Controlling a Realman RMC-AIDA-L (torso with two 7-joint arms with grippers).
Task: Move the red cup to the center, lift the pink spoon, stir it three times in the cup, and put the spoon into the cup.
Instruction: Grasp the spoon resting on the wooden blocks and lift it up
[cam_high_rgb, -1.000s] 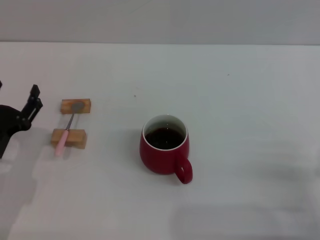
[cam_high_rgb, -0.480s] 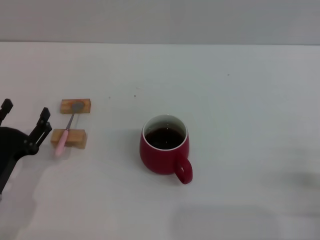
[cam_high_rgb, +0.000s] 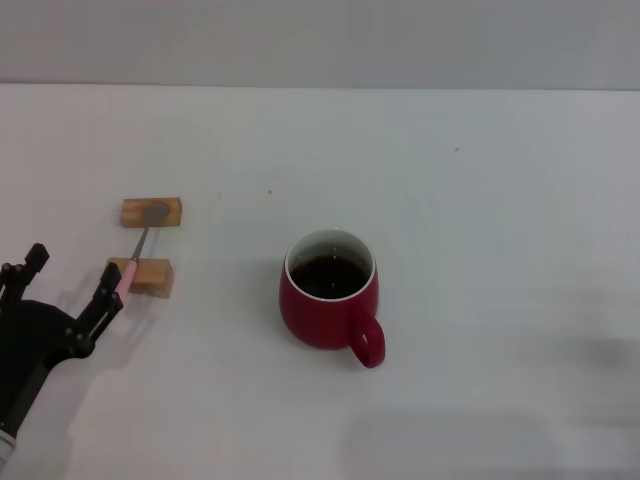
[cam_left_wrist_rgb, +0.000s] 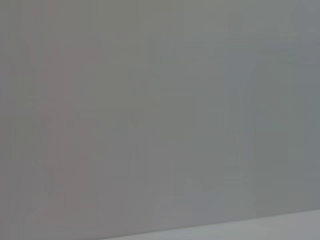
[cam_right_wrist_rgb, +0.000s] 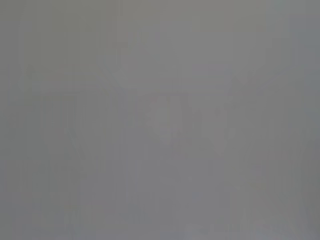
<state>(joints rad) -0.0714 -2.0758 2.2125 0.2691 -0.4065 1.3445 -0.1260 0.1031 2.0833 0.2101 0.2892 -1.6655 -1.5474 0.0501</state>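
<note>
Red cup (cam_high_rgb: 329, 300): mid-desk (cam_high_rgb: 480, 200), already central.
Pink spoon (cam_high_rgb: 136, 257): bridging two wooden blocks (cam_high_rgb: 152, 212), raised for easy pinching.
Left end effector (cam_high_rgb: 68, 285): spread, beside spoon handle, near left edge.
Right end effector: not visible.

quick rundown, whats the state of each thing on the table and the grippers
red cup: upright on the table, dark liquid inside, handle toward the robot.
pink spoon: lying across the two wooden blocks, untouched.
left gripper: open, empty, near the spoon's handle end.
right gripper: not in view.
</note>
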